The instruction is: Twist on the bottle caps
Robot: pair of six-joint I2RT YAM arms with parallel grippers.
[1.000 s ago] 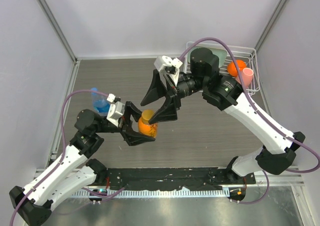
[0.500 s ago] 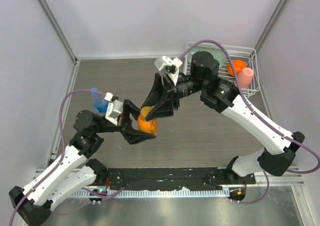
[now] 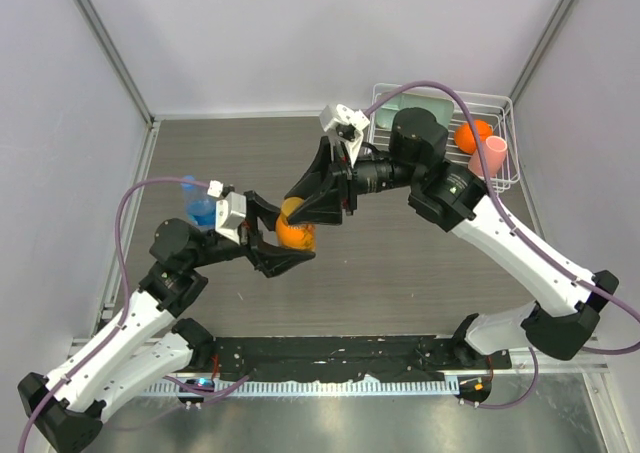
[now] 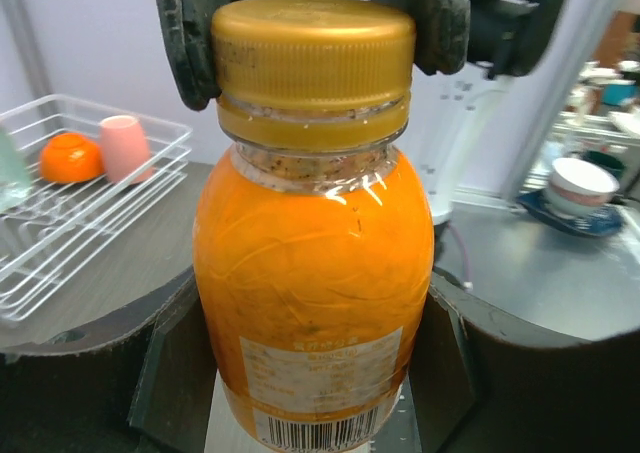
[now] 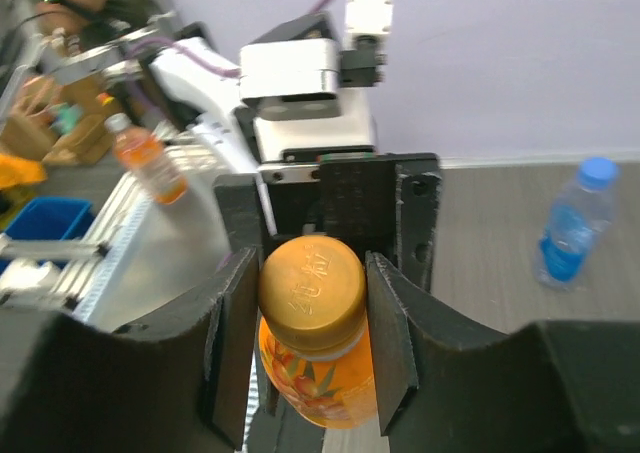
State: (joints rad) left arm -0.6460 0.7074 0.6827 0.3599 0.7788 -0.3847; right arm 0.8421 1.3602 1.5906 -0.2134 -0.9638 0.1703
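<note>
Cap-tightening on the squat orange bottle (image 4: 313,273), clamped by its belly in the left gripper (image 3: 289,245) over the table (image 3: 420,263), the right gripper (image 5: 312,278) pinching the amber cap (image 4: 313,43) on its neck, so next likely a firm clockwise twist.

In the top view, the right gripper's dark fingers (image 3: 318,198) partly cover the squat plastic bottle of orange liquid (image 3: 294,235) and its gold-amber screw cap (image 4: 313,53). In the left wrist view the bottle's base is cut off by the lower edge, its label print is blurred, and those fingers run off the top. The tall clear bottle with blue label (image 3: 201,210) sits partly behind the left arm's white wrist block (image 3: 230,213).
</note>
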